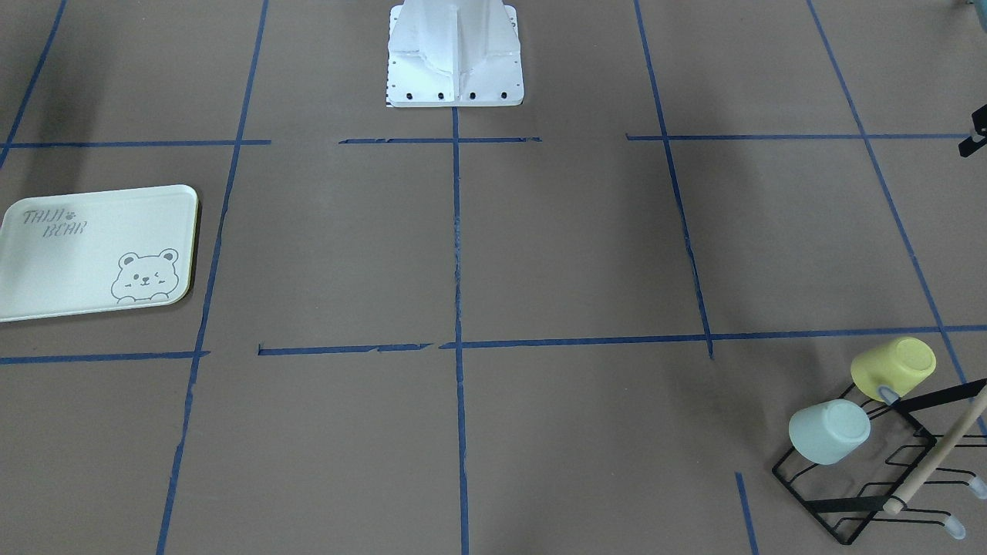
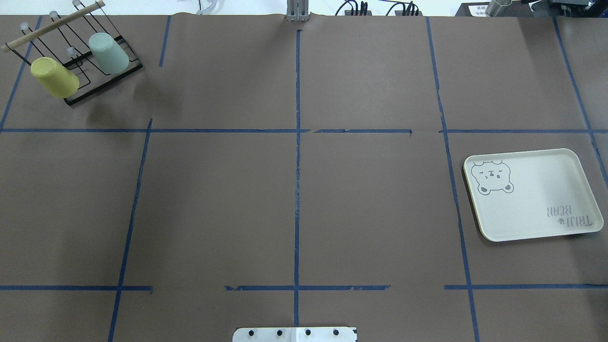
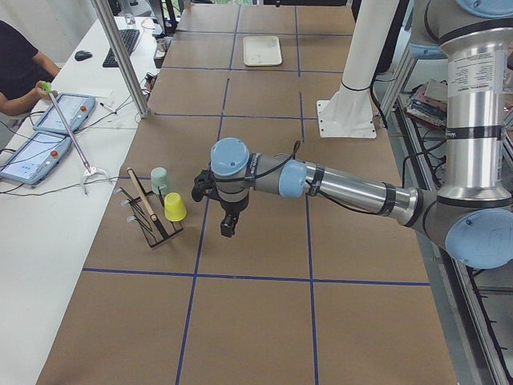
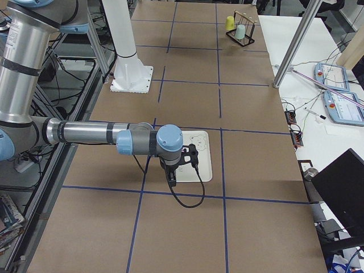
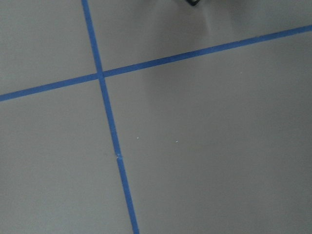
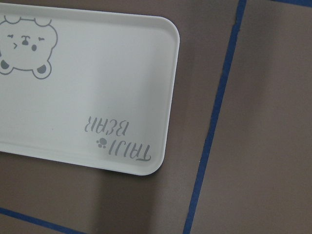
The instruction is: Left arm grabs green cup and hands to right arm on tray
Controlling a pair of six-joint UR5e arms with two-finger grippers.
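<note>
The green cup hangs upside down on a black wire rack beside a yellow cup; it also shows in the overhead view. The left gripper hovers above the table a short way from the rack, pointing down; I cannot tell whether it is open or shut. The tray lies empty at the table's other end. The right gripper hangs over the tray's near edge; I cannot tell its state. The right wrist view shows the tray below it.
The rack with a wooden bar stands in the far left corner in the overhead view. The white robot base is at mid table edge. Blue tape lines grid the brown table. An operator sits at a side desk.
</note>
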